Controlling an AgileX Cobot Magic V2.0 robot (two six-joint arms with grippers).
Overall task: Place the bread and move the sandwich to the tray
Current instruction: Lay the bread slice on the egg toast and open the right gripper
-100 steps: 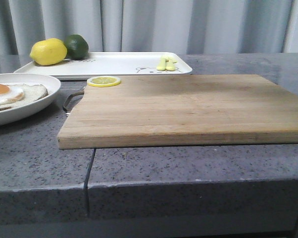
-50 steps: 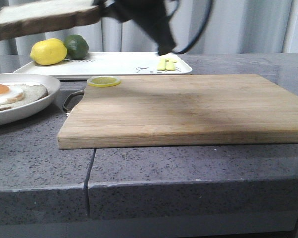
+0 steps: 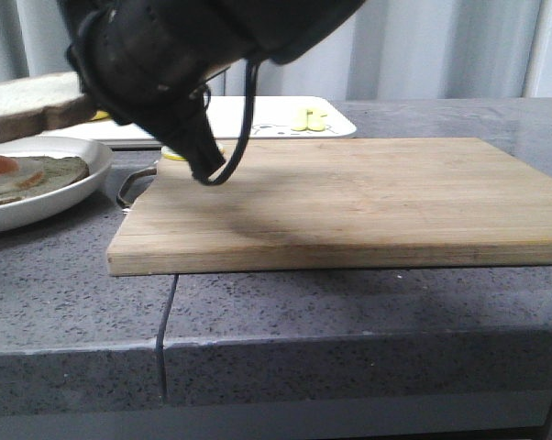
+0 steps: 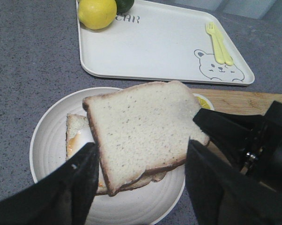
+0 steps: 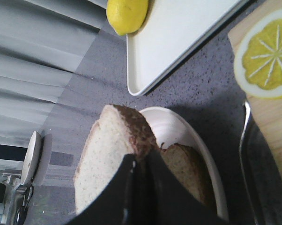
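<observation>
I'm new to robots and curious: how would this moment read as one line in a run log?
right tool: shut on bread slice | bread: held above egg sandwich on plate | left tool: open | tray: awaiting sandwich

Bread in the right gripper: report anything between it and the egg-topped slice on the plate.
Nothing visible. The thick pale brown-crusted bread slice hangs clear above the egg-topped slice on the round white plate, only air between.

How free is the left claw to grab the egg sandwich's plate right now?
Likely yes, by its rim. The left claw is open above the plate, and much of the rim shows bare. The bread, clamped in the right claw, covers the middle.
</observation>
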